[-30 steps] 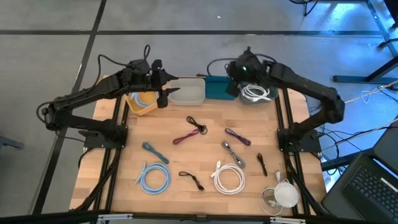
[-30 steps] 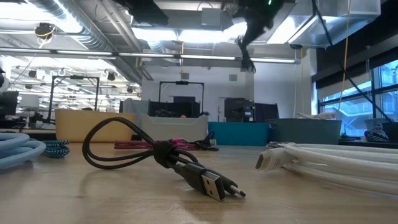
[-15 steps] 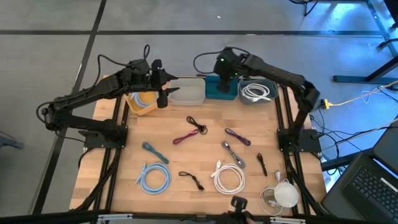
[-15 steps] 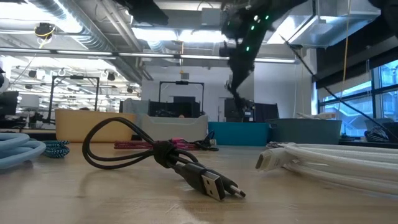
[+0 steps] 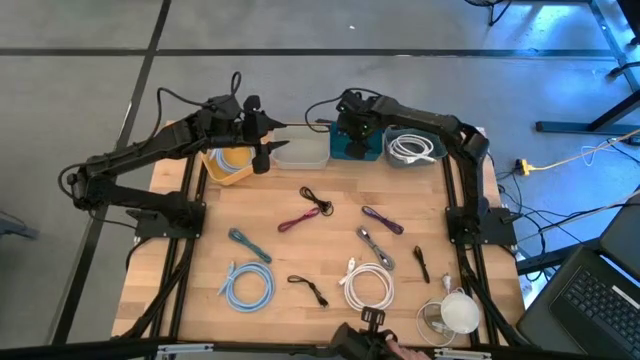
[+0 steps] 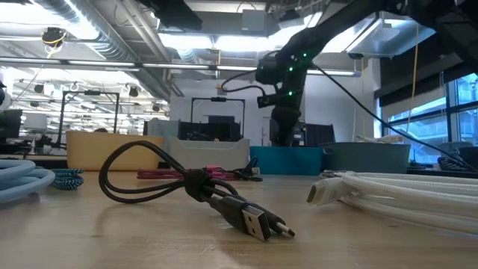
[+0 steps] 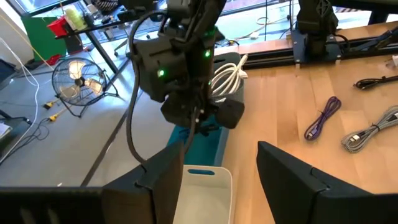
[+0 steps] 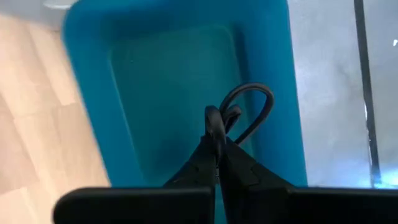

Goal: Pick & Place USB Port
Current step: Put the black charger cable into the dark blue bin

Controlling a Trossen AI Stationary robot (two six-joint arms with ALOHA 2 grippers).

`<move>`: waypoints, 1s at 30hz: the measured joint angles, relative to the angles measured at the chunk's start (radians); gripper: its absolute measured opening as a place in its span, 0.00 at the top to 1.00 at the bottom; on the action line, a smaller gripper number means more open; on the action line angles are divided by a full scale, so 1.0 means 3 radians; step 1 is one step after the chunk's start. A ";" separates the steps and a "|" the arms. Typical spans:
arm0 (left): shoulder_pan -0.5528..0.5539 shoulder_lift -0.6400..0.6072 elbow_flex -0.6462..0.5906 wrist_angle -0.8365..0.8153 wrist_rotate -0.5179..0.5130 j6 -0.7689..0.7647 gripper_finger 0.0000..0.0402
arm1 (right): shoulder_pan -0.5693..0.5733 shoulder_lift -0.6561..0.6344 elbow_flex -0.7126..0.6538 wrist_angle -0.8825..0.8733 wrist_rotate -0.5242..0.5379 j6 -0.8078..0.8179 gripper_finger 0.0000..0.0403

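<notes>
My right gripper (image 5: 350, 128) hovers over the teal bin (image 5: 357, 150) at the table's far edge, shut on a small black cable (image 8: 241, 107). In the low view the right arm (image 6: 284, 82) reaches down behind the teal bin's wall (image 6: 288, 159). My left gripper (image 5: 263, 143) waits open over the left side of the white bin (image 5: 302, 151), its fingers (image 7: 163, 175) apart and touching nothing. Several more cables lie loose on the wooden table, among them a black USB cable (image 5: 317, 201). My right gripper pinches the black cable between its two fingertips (image 8: 211, 155), coming from above and pointing down into the teal bin. A loop of the cable (image 8: 256, 93) sticks out past the fingertips, lifted clear of the bin's floor (image 8: 168, 93).
A yellow bin (image 5: 226, 166) stands left of the white one; a grey bin holding a white cable (image 5: 414, 148) stands right of the teal one. Pink (image 5: 296, 220), purple (image 5: 382, 219), grey (image 5: 375, 247), white (image 5: 368, 286) and blue (image 5: 248, 286) cables lie across the table. A hand (image 5: 395, 350) shows at the near edge.
My right arm has swung from above the grey bin toward the table's left and has come down, so its gripper now hangs low over the teal bin. My left arm has kept still.
</notes>
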 joint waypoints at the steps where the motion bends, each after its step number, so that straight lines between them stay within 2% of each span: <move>1: 0.0000 0.0000 0.0000 -0.0001 0.0000 0.0000 0.52 | -0.0010 0.0028 0.0000 0.0013 -0.0003 0.0000 1.00; 9: 0.0000 0.0000 0.0000 0.0000 0.0000 0.0000 0.53 | -0.0069 0.0201 0.0006 0.0049 -0.0021 0.0004 0.99; 20: 0.0000 0.0000 0.0000 0.0000 0.0000 0.0000 0.53 | -0.0075 0.0179 0.0003 0.0100 -0.0009 0.0055 0.77; 30: 0.0000 0.0000 0.0000 -0.0001 0.0000 0.0000 0.53 | -0.0075 0.0178 0.0003 0.0124 -0.0015 0.0207 0.72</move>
